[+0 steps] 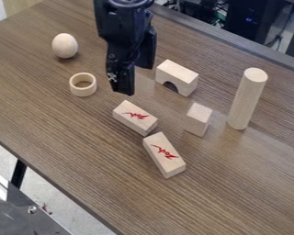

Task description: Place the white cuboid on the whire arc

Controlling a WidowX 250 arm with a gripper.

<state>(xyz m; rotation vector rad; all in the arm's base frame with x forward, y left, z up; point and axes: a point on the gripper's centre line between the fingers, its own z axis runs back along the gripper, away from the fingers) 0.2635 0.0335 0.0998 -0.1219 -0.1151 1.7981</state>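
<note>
Brown table (63,133), one arch (179,72), three cuboids (200,113)

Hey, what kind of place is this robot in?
Probably a robotics lab or workshop: a black robot arm hangs over a wood-grain table set with plain wooden blocks, and dark equipment with cables stands behind.

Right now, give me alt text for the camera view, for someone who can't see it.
A black gripper hangs over a brown table, near a pale arch and a separate plain cuboid. Nearby are an upright cylinder, two blocks with red marks, a ring and a ball.
</note>
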